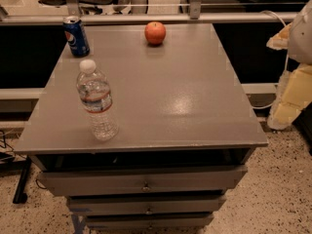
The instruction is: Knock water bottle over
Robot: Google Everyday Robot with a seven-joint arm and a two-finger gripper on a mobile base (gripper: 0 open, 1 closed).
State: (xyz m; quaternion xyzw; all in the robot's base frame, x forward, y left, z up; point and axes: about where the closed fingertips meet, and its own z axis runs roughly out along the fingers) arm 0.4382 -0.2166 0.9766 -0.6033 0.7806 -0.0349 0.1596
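The claw (292, 94) hangs past the right edge of the table (195, 106), a pale yellow-white shape partly cut off by the frame, and I cannot tell whether it is apart or together. Well to its left, across a wide stretch of bare grey tabletop, the water bottle (96, 101) stands upright near the front-left corner, close to the front edge. Farther left and back, the Pepsi can (76, 36) stands by the rear-left corner, and a red apple (155, 32) sits near the back edge.
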